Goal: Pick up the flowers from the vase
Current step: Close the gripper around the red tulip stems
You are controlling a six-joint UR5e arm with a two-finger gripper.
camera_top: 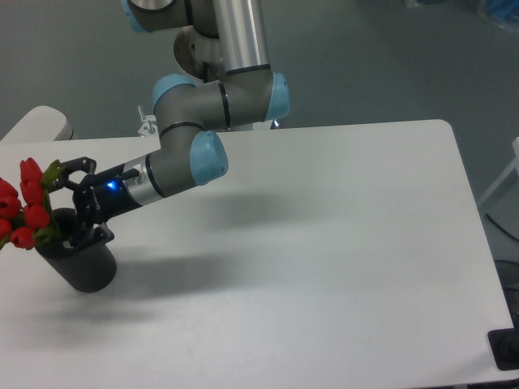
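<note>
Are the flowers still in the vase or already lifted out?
In. The flowers still sit with stems in the vase mouth, leaning left; the open end effector straddles them just above the rim.

The vase (79,263) and flowers (24,212) are crowding the table's (324,267) left edge; rightward it is lying open.

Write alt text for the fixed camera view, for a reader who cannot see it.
A robot arm reaches left across a white table, its open gripper set around the stems of red flowers standing in a black vase near the table's left edge. The rest of the tabletop in view is bare.
</note>
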